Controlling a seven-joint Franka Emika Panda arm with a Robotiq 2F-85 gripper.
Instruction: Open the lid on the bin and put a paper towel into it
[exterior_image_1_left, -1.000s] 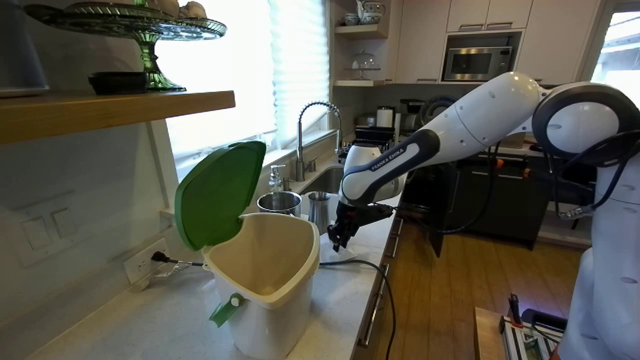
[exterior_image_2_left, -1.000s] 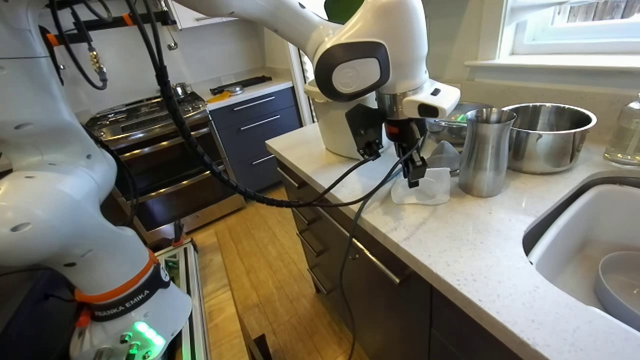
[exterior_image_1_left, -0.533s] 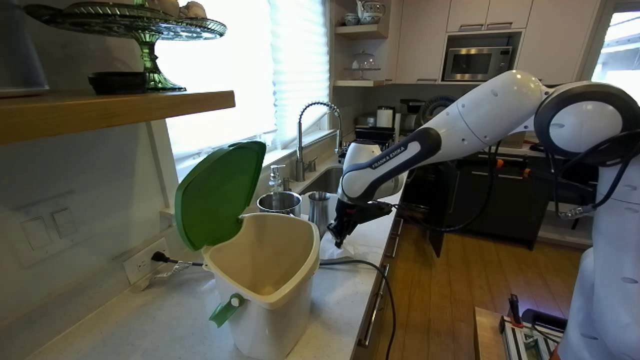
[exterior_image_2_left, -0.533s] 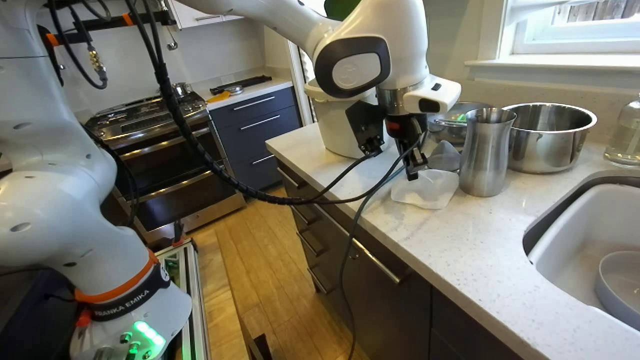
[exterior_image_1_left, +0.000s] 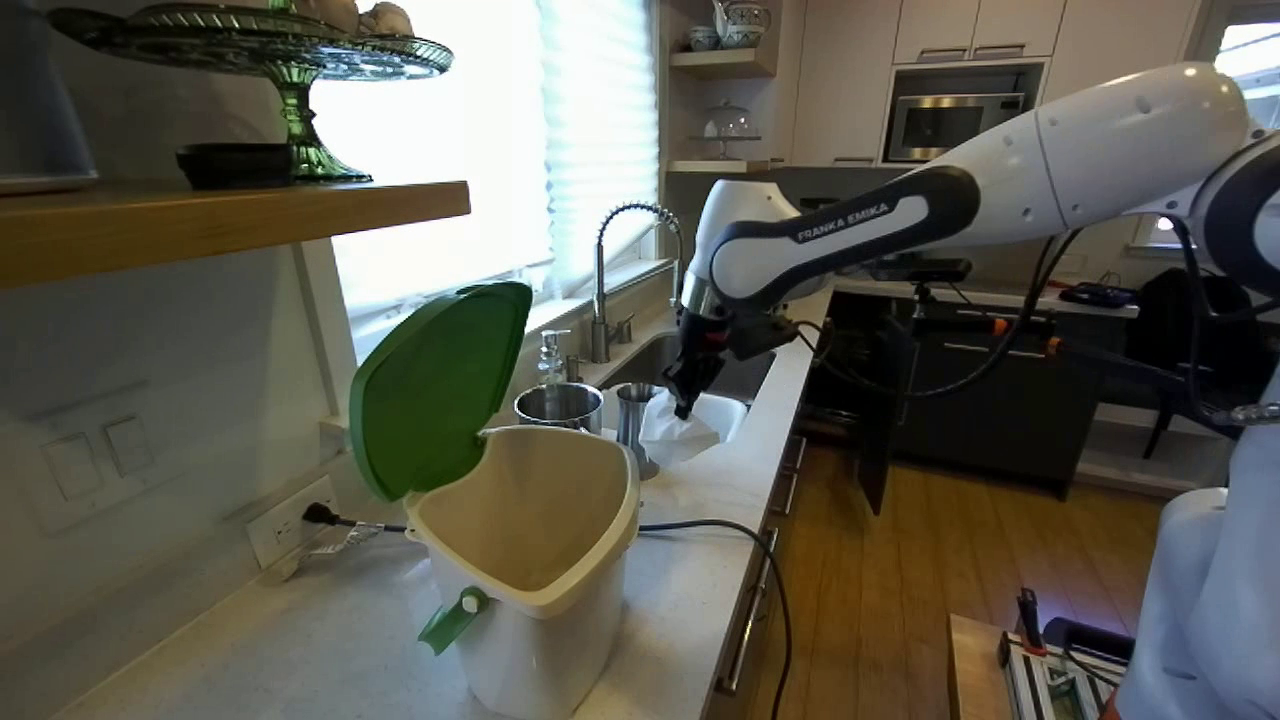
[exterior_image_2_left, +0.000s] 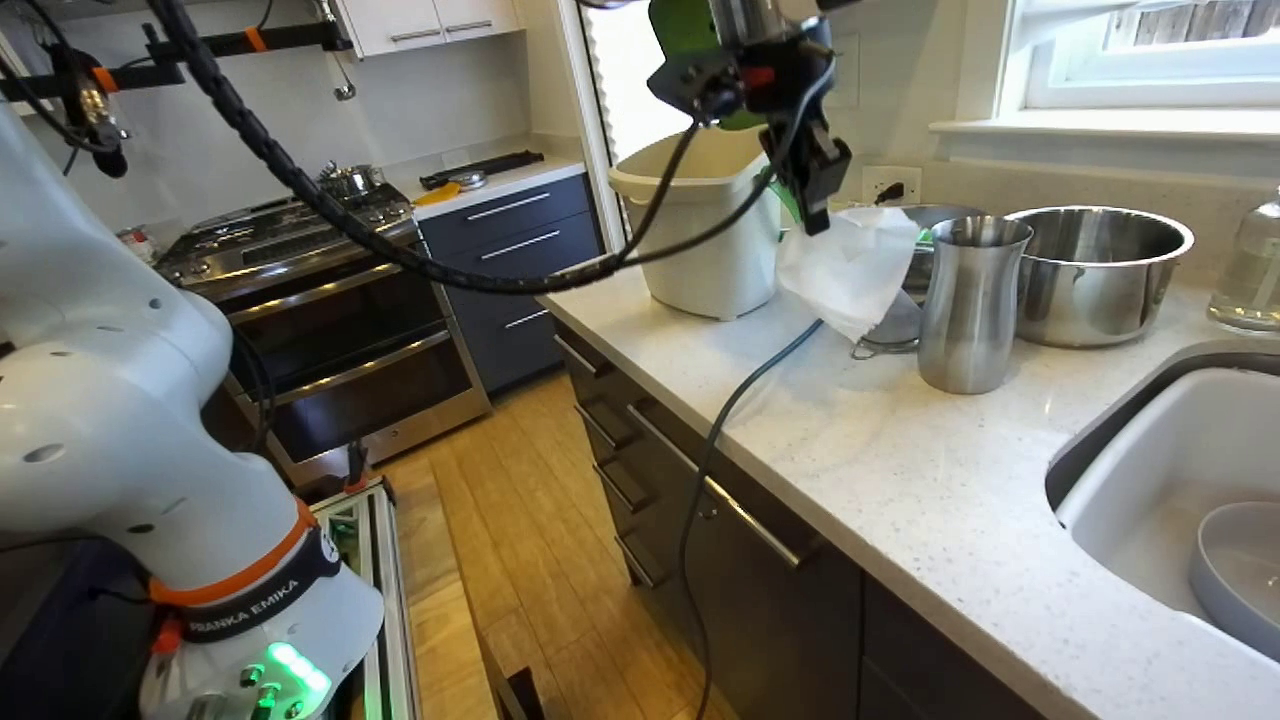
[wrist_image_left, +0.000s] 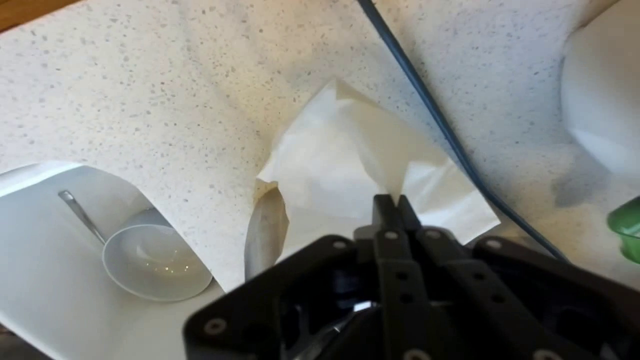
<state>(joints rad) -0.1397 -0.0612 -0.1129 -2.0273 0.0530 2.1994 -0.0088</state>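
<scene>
The bin (exterior_image_1_left: 560, 650) stands on the counter, with its top uncovered. Its lid (exterior_image_1_left: 440, 390) is hinged up and leans back toward the wall. In an exterior view the bin (exterior_image_2_left: 700, 245) stands behind my gripper (exterior_image_2_left: 822, 222), and the lid (exterior_image_2_left: 685, 28) is partly hidden by the arm. In the wrist view the fingertips (wrist_image_left: 395, 200) are shut on a white paper towel (wrist_image_left: 325, 165), pinching its middle. The towel hangs in the air above the counter in both exterior views (exterior_image_1_left: 675, 440) (exterior_image_2_left: 850, 270), beside the bin and apart from it.
A metal tumbler (exterior_image_2_left: 968, 320) and a metal pot (exterior_image_2_left: 1100, 280) stand close to the towel. A dark cord (exterior_image_2_left: 762, 372) crosses the counter between towel and bin. The sink (exterior_image_2_left: 1130, 460) is further along. A wooden shelf (exterior_image_1_left: 230, 228) juts out above the counter near the bin.
My gripper has closed on the paper towel and lifted it off the counter. The arm has risen. The bin and its raised lid have not moved.
</scene>
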